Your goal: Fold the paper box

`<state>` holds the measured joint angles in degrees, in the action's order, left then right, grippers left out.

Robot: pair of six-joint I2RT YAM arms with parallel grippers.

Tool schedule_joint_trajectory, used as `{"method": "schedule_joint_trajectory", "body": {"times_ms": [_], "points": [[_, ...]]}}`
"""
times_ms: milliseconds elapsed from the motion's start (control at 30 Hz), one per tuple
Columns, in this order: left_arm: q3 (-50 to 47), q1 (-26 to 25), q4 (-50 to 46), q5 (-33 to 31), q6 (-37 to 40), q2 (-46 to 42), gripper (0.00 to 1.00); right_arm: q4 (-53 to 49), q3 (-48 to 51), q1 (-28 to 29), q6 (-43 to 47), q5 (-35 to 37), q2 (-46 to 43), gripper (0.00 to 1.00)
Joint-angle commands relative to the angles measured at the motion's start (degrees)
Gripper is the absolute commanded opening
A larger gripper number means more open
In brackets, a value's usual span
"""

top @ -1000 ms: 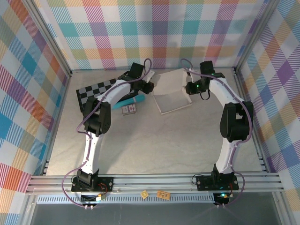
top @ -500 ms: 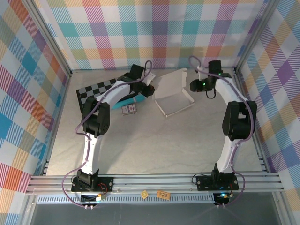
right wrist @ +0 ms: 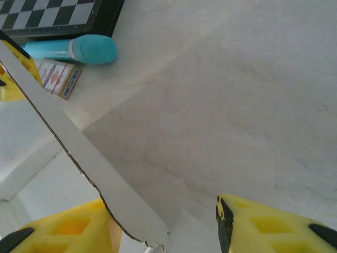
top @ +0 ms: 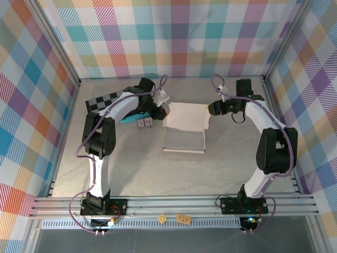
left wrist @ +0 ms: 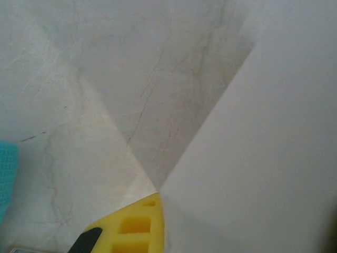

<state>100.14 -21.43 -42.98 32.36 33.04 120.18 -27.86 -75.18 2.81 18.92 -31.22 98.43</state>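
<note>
The paper box is white thin card lying mid-table, its lid panel raised behind a shallow tray part. My left gripper is at the box's far left corner. In the left wrist view one yellow finger presses against the white card, so it is shut on that edge. My right gripper stands open at the box's far right corner. A ragged-edged card flap runs between its yellow fingers, close to the left one.
A black-and-grey checkerboard lies at the back left. Beside it are a teal cylinder and a small printed card, both just left of the box. Plaid walls close in three sides.
My right gripper has opened, with the lid's card flap between its fingers. The box has swung round and shifted toward the near side, with my left gripper still on it.
</note>
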Motion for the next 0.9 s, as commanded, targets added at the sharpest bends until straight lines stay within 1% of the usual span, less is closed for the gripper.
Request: {"method": "schedule_joint_trajectory", "body": {"times_ms": [0, 133, 267, 333, 533, 733, 867], "points": [[2.1, 0.3, -2.1, 0.6, 3.0, 0.1, 0.0, 1.2, 1.8, -0.1, 4.2, -1.5, -0.6, 0.5], [3.3, 0.4, -2.1, 0.2, 2.4, 0.6, 0.0, -1.7, -0.5, 0.2, 3.5, -3.2, 0.2, 0.49], [3.4, 0.3, -1.0, -0.4, 1.4, 0.5, 0.0, 0.4, 4.7, 0.5, 3.2, -2.9, -4.0, 0.49], [3.2, 0.3, -0.6, -0.4, 1.3, 0.3, 0.0, 0.5, 6.2, 0.7, 3.3, -2.5, -4.2, 0.47], [3.2, 0.2, -0.4, -0.6, 1.3, 0.4, 0.0, 2.8, 5.6, 0.8, 3.6, 0.0, -0.8, 0.44], [3.2, 0.2, 0.0, -0.7, 1.0, 0.5, 0.0, 1.6, 1.2, 1.5, 4.5, -0.7, 3.2, 0.4], [3.3, 0.2, 0.1, -0.9, 0.8, 0.8, 0.0, 0.4, -1.2, 2.1, 4.7, -1.4, 5.4, 0.34]]}}
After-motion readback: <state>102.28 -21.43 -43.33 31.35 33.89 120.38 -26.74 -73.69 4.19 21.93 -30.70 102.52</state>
